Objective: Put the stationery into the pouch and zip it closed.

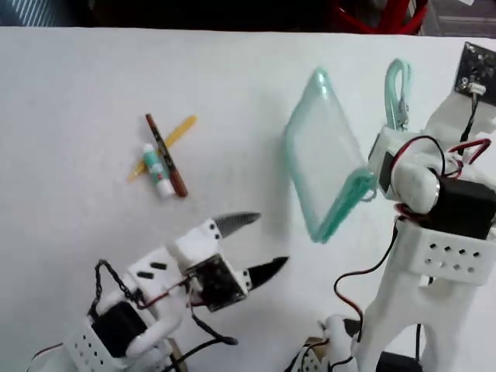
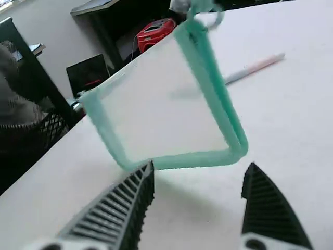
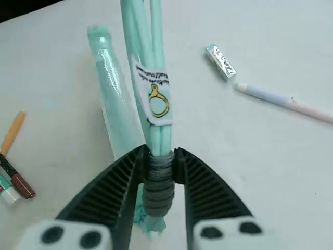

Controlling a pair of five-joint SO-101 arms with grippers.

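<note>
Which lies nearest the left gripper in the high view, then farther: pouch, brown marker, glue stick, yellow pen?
1. Pouch, right ahead of left gripper.
2. Brown marker, glue stick: side by side, too close to call.
3. Yellow pen, beyond them.

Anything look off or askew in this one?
Yes. The pouch hangs tilted on edge rather than lying flat, because the right claw is shut on its strap, not its body. The brown marker, yellow pen and glue stick lie crossed in a heap on the table, away from it. The left claw is open, empty.
</note>
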